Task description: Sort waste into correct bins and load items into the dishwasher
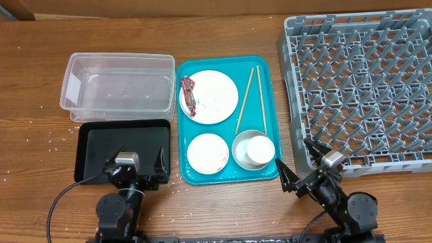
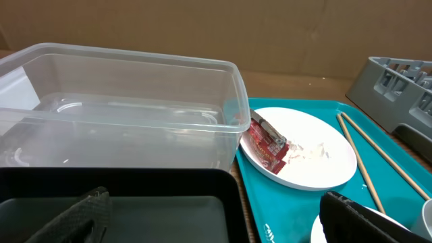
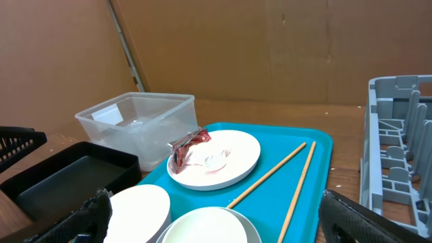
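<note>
Left jaws: wide apart, gripping nothing. Fingers (image 2: 77, 217) sit well above the near part of the black tray (image 1: 91, 152).
- Straight ahead, just past the tray's far edge: clear tub (image 2: 135, 101). Cannot tell whether tub and tray touch.
- Ahead and to the right: teal tray (image 1: 266, 81) carrying the larger plate (image 2: 324, 169).
- Red wrapper (image 2: 266, 143) lies crumpled on that plate, on the edge nearest the tub.
- Pale scraps (image 2: 307, 152) lie on the plate just beside the wrapper; rice or tissue, cannot tell.
- Off to the left, on the bare tabletop (image 1: 40, 182): loose white grains (image 1: 54, 138), scattered.

Right jaws: also apart, gripping nothing. Fingers (image 3: 91, 214) hang over the tabletop, between the near right corner of the teal tray and the near left corner of the dish rack (image 1: 364, 88).
- Closest, just ahead and left: bowl (image 1: 241, 145) on the teal tray, with the cup (image 1: 260, 150) sitting inside it.
- Left of the bowl, just beside it: smaller plate (image 3: 138, 206), speckled with residue.
- Farther ahead: two chopsticks (image 1: 246, 100) flat on the tray to the right of the larger plate, close at the far ends and spreading toward the jaws.
- To the right and ahead: the rack, pegs upright, well apart from the tub.
</note>
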